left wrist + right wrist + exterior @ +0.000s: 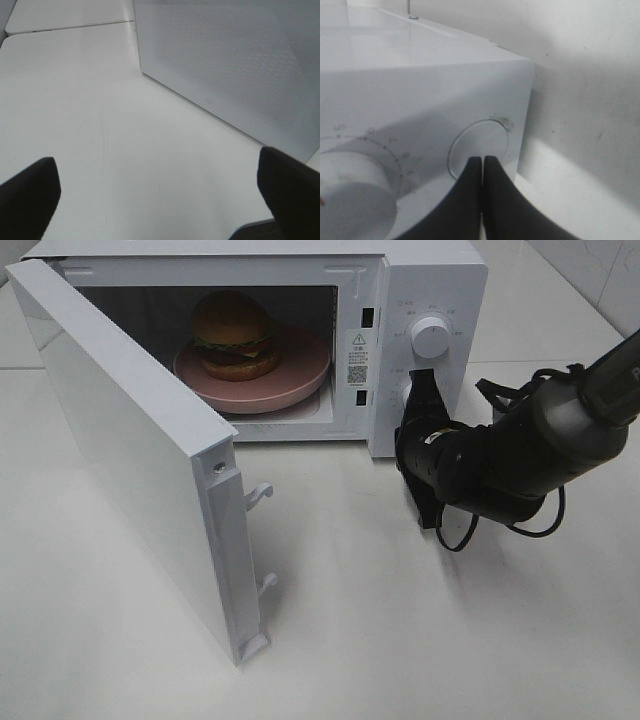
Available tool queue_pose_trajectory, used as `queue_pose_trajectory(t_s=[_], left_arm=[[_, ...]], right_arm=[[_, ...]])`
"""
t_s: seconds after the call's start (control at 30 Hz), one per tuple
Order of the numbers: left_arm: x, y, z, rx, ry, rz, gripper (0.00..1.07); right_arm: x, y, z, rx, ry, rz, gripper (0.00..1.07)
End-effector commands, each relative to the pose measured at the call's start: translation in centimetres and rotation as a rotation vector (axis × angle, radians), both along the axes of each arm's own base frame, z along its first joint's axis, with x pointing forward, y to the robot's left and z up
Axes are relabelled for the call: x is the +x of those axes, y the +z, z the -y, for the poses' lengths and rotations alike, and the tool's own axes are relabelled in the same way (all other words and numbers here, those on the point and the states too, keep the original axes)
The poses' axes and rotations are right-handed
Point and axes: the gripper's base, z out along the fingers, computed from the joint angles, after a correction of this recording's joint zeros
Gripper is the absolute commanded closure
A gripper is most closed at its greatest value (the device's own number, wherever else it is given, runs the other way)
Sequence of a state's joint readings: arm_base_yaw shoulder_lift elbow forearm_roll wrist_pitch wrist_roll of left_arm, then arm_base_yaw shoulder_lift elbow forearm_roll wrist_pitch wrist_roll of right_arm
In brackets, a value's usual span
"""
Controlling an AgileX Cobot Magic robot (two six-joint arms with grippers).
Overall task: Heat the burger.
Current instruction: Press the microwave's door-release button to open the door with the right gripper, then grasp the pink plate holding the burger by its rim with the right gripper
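Burger (233, 332) on a pink plate (300, 380) inside the cavity of a white microwave (430, 280), well apart from the right pincer (482, 160), off to the side of it toward the open door (130, 460) and deeper in than its tips. Right pincer fully closed, black fingers (465, 200) pressed flat together with nothing between them, tips set against the lower part of a round button (485, 137) on the control panel. Just above that pincer in the high view, a white knob (430, 337) with dial marks round it; close beside the tips in the wrist view as well. Behind the pincer, the dark arm (540, 440) stretched out over the white counter (420, 620). Wide open and empty, the left pincer (155, 165), out of sight in the high view, one dark finger at each lower corner of its own wrist view. Ahead of that pincer, bare counter, then the outer face of the open door with a dotted mesh window (235, 60), near but not touching. Door standing out on the side away from the right pincer, two white latch hooks (262, 495) on its free edge, well apart from the right pincer.
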State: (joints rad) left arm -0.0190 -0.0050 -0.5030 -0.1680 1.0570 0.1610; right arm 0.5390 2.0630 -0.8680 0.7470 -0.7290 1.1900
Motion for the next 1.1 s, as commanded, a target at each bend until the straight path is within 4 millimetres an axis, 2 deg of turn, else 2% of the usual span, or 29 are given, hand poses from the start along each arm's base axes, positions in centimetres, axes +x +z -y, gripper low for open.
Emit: queue_pose_trajectory(t_s=[0.03,0.2,0.4,0.47,0.5,0.63,0.7,0.73,0.77,0.8,0.87,0.9,1.1], left_arm=[[-0.2,0.1,0.0,-0.011,0.005,0.031,0.06],[-0.2,0.1,0.0,-0.011,0.005,0.031,0.06],[-0.2,0.1,0.0,-0.010,0.005,0.031,0.06],[-0.2,0.1,0.0,-0.010,0.005,0.031,0.06],[-0.2,0.1,0.0,-0.010,0.005,0.031,0.06],[-0.2,0.1,0.0,-0.010,0.005,0.031,0.06],[-0.2,0.1,0.0,-0.011,0.005,0.031,0.06],[-0.2,0.1,0.0,-0.011,0.005,0.031,0.06],[-0.2,0.1,0.0,-0.011,0.005,0.031,0.06],[-0.2,0.1,0.0,-0.011,0.005,0.031,0.06],[-0.2,0.1,0.0,-0.011,0.005,0.031,0.06],[-0.2,0.1,0.0,-0.011,0.005,0.031,0.06],[-0.2,0.1,0.0,-0.011,0.005,0.031,0.06]], right_arm=[[-0.4,0.6,-0.1,-0.022,0.039,-0.012,1.07],[-1.1,1.2,-0.2,-0.043,0.099,-0.069,1.07],[-1.9,2.6,-0.7,-0.147,0.267,-0.124,1.07],[-2.4,3.3,-0.9,-0.230,0.391,-0.147,1.07],[-2.4,3.3,-0.9,-0.230,0.391,-0.147,1.07],[-3.4,4.2,-1.3,-0.346,0.602,-0.186,1.07],[-3.6,4.3,-1.4,-0.378,0.647,-0.186,1.07],[-4.0,4.6,-1.5,-0.420,0.737,-0.198,1.07],[-4.0,4.6,-1.5,-0.420,0.737,-0.198,1.07],[-4.5,5.0,-1.7,-0.463,0.829,-0.200,1.07],[-4.7,5.2,-1.7,-0.479,0.863,-0.197,1.07],[-5.1,5.7,-1.8,-0.517,0.947,-0.188,1.07],[-6.3,7.5,-1.9,-0.614,1.141,-0.151,1.07]])
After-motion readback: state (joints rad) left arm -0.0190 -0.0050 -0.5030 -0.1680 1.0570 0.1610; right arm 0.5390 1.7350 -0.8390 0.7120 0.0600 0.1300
